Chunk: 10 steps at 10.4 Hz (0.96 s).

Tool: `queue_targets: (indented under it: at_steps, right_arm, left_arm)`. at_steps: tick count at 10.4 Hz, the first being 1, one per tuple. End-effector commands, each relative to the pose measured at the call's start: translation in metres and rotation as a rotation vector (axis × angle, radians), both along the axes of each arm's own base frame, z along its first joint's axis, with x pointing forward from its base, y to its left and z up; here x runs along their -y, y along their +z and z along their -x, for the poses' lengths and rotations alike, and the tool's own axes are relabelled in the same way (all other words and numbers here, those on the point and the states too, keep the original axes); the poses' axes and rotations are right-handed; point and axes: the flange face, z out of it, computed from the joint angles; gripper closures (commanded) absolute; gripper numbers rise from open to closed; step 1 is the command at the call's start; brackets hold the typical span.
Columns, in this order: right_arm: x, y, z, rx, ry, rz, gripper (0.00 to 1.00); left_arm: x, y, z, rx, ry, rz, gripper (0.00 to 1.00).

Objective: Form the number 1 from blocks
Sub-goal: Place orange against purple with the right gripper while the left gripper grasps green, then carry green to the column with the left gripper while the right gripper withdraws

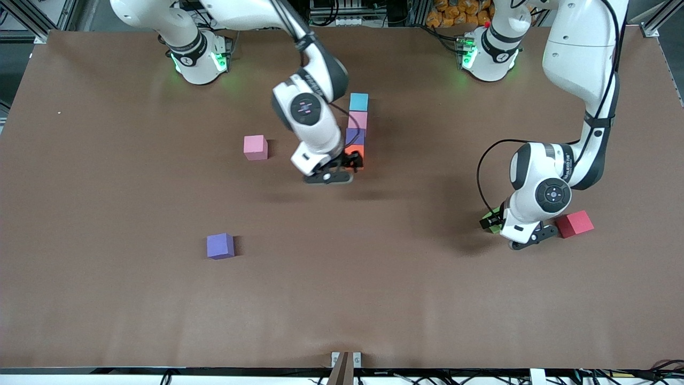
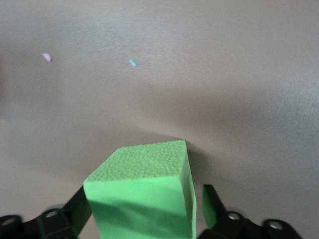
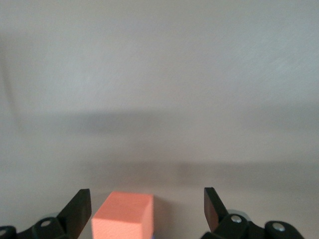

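Observation:
Four blocks form a straight column mid-table: light blue (image 1: pixel 359 101), pink (image 1: pixel 357 120), purple (image 1: pixel 355 137) and orange (image 1: pixel 357 155), the orange one nearest the camera. My right gripper (image 1: pixel 347 163) (image 3: pixel 144 206) is open and is well above the orange block (image 3: pixel 122 216). The green block (image 1: pixel 489 219) (image 2: pixel 142 189) rests on the table toward the left arm's end. My left gripper (image 1: pixel 496 223) (image 2: pixel 144 209) is low around it and open, with a slim gap at one finger. A second pink block (image 1: pixel 255 147) and a second purple block (image 1: pixel 220 246) lie loose toward the right arm's end.
A red cube (image 1: pixel 574 223) sits right beside my left gripper, farther toward the left arm's end of the table. Two tiny foam crumbs, pink (image 2: pixel 47 57) and blue (image 2: pixel 132 63), lie on the brown table (image 1: pixel 133 310).

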Motion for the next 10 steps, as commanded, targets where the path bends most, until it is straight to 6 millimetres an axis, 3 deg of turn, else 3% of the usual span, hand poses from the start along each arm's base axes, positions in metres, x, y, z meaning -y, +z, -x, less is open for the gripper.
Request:
queue_targets:
  at_steps: [1,2,3,4,5,7,10]
  right_arm:
    - [0.058,0.029,-0.049,0.042,0.092,0.07,0.0]
    - [0.078,0.045,-0.069,0.052,0.14,0.142,0.0]
    - [0.093,0.064,-0.083,0.053,0.178,0.18,0.0]
    - [0.112,0.086,-0.095,0.056,0.202,0.178,0.0]
    - [0.147,0.118,-0.108,0.081,0.185,0.157,0.0]
    - [0.2,0.164,-0.117,0.087,0.132,0.136,0.0]
    - [0.269,0.216,-0.112,0.052,0.047,0.099,0.0]
  left_arm:
    - [0.004,0.012,-0.009,0.019,-0.157,0.004,1.0]
    - [0.01,0.018,-0.011,0.027,-0.185,0.007,1.0]
    - [0.028,0.026,-0.011,0.037,-0.256,0.016,1.0]
    - [0.054,0.043,-0.013,0.059,-0.335,0.024,1.0]
    - [0.088,0.056,-0.009,0.077,-0.392,0.04,1.0]
    - [0.154,0.082,0.004,0.116,-0.444,0.096,1.0]
    - [0.229,0.102,0.015,0.131,-0.41,0.228,1.0]
